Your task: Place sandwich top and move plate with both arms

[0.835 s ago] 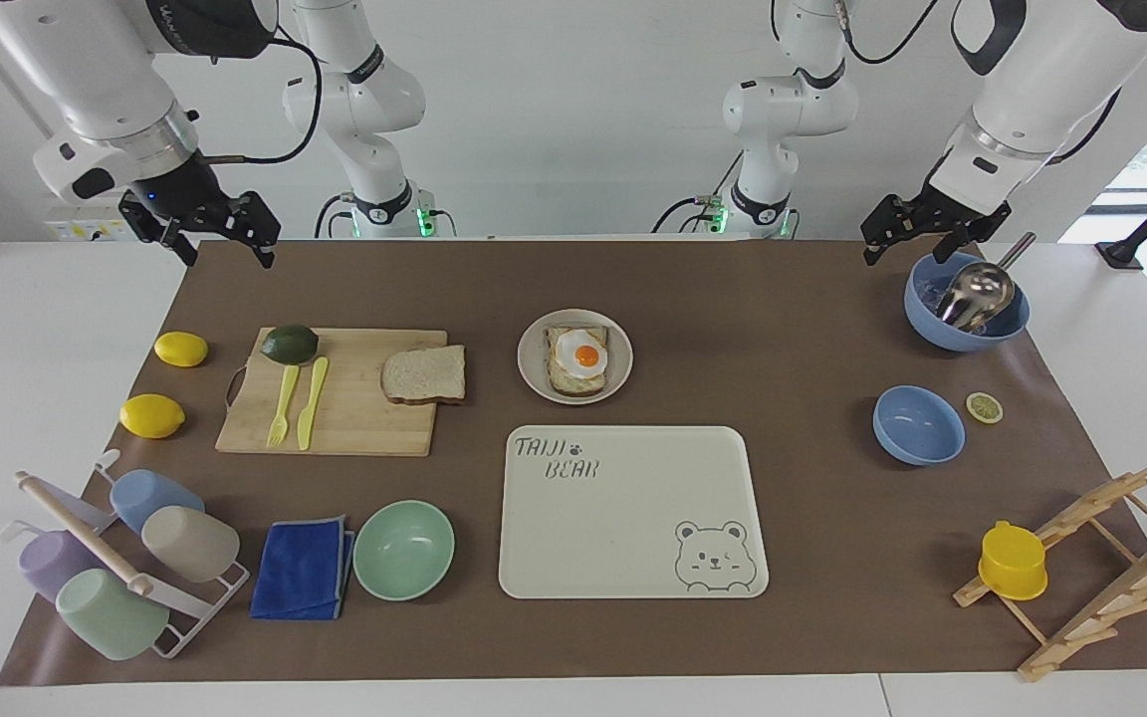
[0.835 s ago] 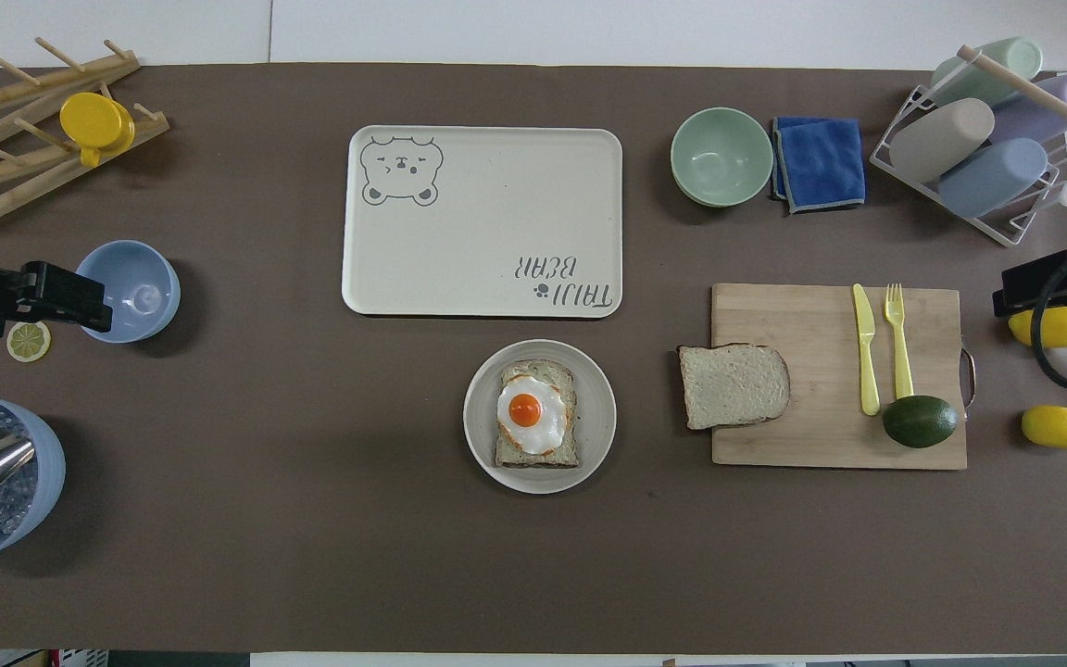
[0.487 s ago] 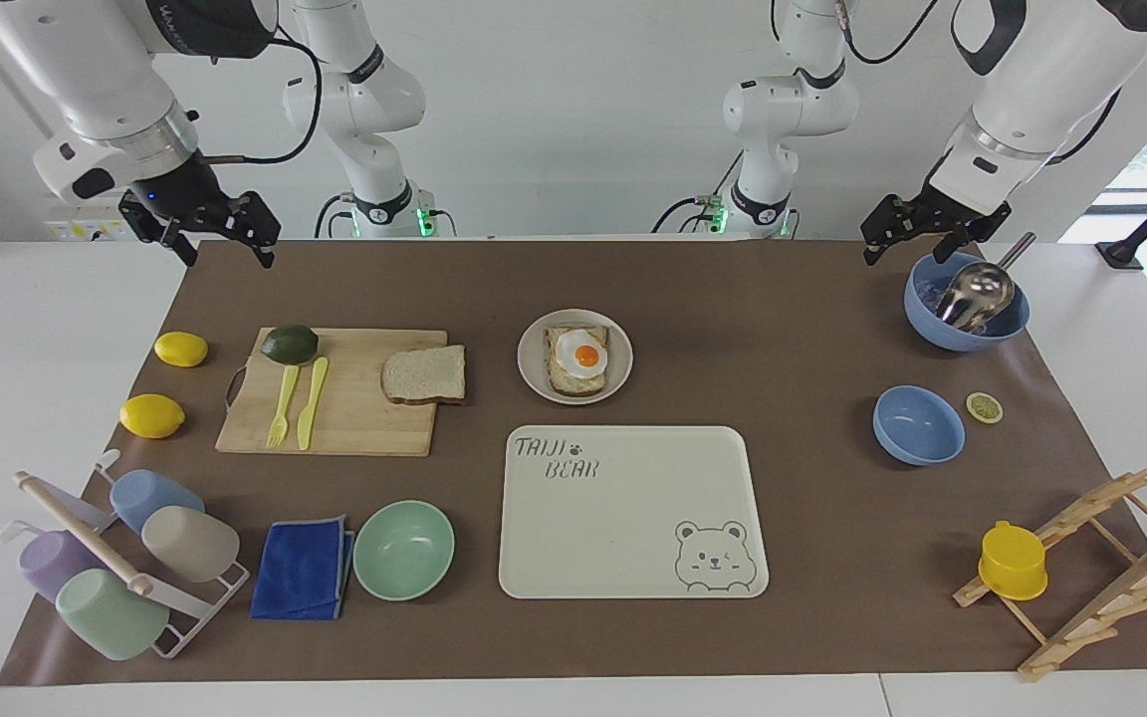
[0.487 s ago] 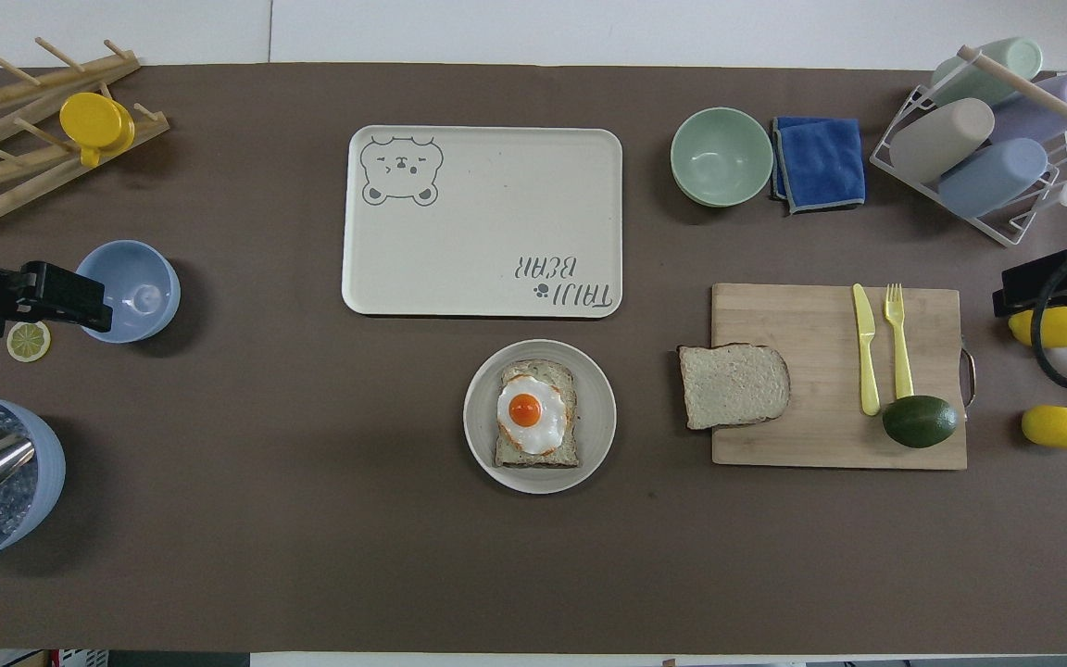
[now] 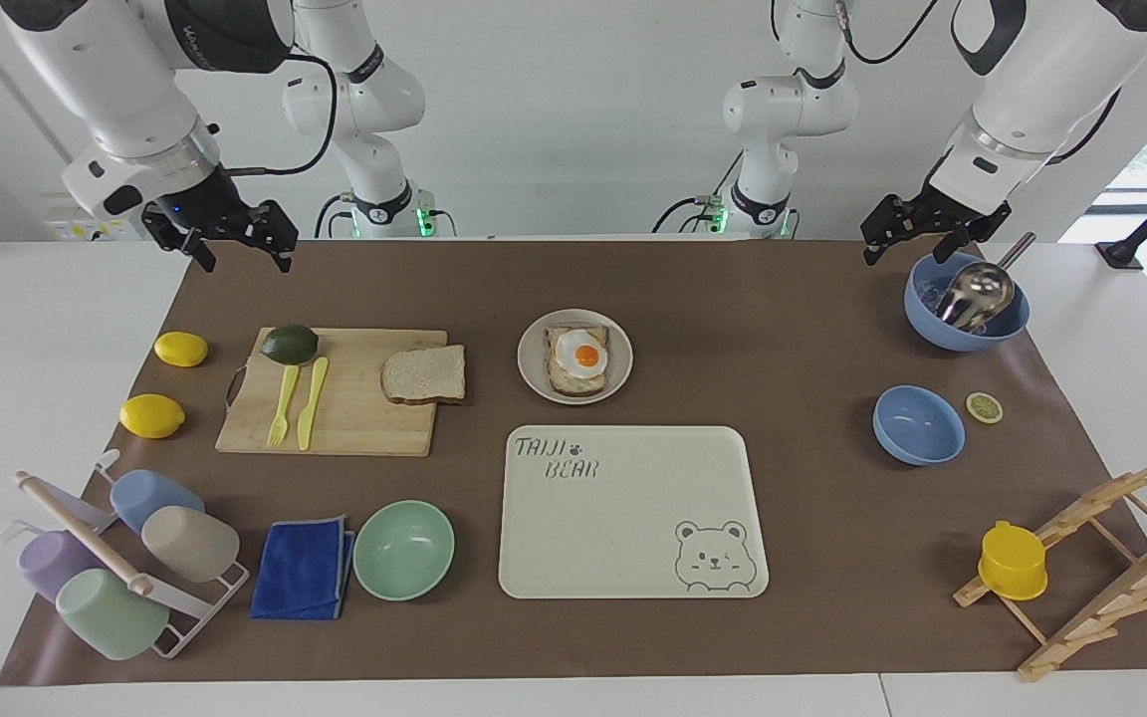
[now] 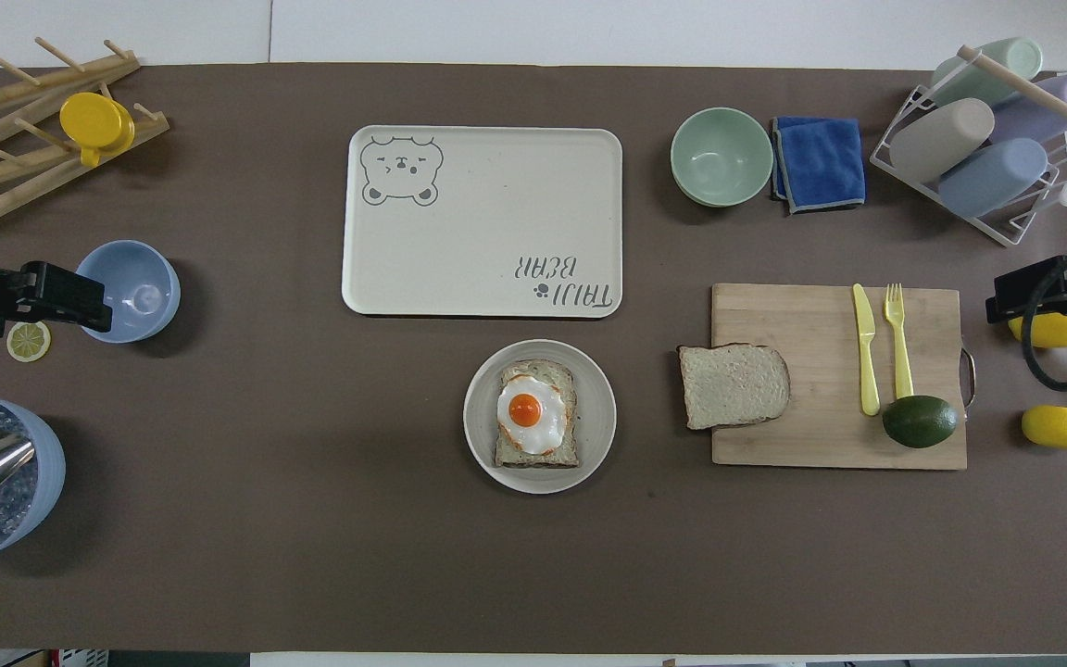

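The sandwich top, a plain pale bread slice, lies flat and overhangs the wooden cutting board's edge on the plate's side. Beside it the small round plate carries a toasted slice with a fried egg. My right gripper hangs open and empty over the right arm's end of the mat, above a lemon. Over the blue bowls at the other end, my left gripper waits, open and empty.
A cream bear-printed tray lies farther from the robots than the plate. The board holds an avocado, a yellow fork and a knife; two lemons lie beside it. A mint bowl, blue cloth, cup rack, two blue bowls and a wooden rack also stand around.
My right gripper has shifted a little toward the table's middle and slightly down. The left arm, bread and plate have not moved.
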